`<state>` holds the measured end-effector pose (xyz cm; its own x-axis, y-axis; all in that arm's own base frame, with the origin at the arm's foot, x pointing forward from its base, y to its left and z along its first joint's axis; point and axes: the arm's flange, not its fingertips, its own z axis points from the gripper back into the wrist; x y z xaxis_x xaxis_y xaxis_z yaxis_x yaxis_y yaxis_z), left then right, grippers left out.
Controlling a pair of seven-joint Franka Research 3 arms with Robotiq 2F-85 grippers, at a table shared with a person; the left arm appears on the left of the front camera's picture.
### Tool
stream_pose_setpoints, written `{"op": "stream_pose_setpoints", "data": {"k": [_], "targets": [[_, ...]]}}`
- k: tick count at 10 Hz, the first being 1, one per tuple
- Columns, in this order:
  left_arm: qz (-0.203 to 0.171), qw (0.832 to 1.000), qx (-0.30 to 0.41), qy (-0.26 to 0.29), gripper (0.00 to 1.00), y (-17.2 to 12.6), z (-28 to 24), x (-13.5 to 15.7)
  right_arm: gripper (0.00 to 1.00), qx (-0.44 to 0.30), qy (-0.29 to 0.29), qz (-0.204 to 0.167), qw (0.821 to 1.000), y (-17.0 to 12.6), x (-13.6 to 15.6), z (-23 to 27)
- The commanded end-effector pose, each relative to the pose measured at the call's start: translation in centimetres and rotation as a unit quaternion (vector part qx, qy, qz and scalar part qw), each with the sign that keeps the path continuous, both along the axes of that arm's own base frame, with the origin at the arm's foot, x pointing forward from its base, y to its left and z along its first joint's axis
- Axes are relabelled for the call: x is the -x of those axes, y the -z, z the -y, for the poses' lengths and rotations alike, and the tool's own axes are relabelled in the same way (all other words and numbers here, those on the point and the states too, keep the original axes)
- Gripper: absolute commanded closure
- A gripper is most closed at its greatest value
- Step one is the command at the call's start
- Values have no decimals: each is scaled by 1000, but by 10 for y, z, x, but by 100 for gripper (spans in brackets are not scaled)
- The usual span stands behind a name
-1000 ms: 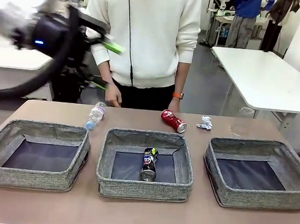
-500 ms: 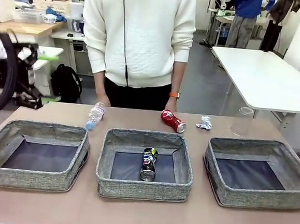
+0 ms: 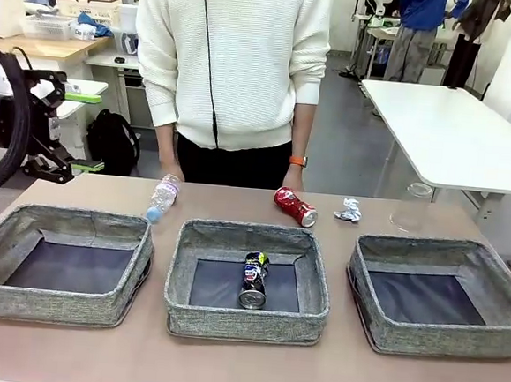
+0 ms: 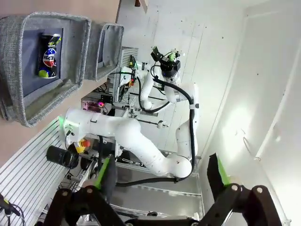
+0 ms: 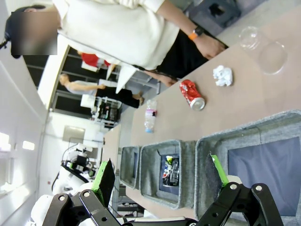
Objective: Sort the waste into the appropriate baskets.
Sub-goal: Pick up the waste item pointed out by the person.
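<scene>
Since the dark drink can (image 3: 254, 279) sits in the middle basket (image 3: 245, 321), I'd take the plastic bottle (image 3: 162, 196) next. It lies behind the left basket (image 3: 52, 304), axis roughly front-to-back, just right of the left gripper (image 3: 87, 132), which is the nearer one. That gripper and the right gripper (image 5: 160, 174) are both wide open and empty.

The left basket (image 3: 47, 303), the middle basket (image 3: 245, 321) and the right basket (image 3: 443, 337) are of grey woven fabric, with dark bottoms. One drink can (image 3: 296, 207) is red; the second can (image 3: 253, 279) is dark with many colours. The paper wad (image 3: 350, 210) is white, the plastic cup (image 3: 411, 208) is clear, and the bottle (image 3: 162, 197) is clear with a pinkish label.
</scene>
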<state>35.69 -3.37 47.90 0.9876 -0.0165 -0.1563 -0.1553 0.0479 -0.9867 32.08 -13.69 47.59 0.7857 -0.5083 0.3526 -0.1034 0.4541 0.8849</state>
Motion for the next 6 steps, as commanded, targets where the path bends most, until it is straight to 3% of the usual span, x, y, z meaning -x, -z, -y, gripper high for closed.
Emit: {"op": "stream_pose_setpoints", "data": {"k": [1,6], "targets": [[-5,1000,11,0,0,0,1,1,0,-3,-1,20,1000,0,-4,0],[-5,1000,11,0,0,0,1,1,0,-3,-1,20,1000,0,-4,0]]}}
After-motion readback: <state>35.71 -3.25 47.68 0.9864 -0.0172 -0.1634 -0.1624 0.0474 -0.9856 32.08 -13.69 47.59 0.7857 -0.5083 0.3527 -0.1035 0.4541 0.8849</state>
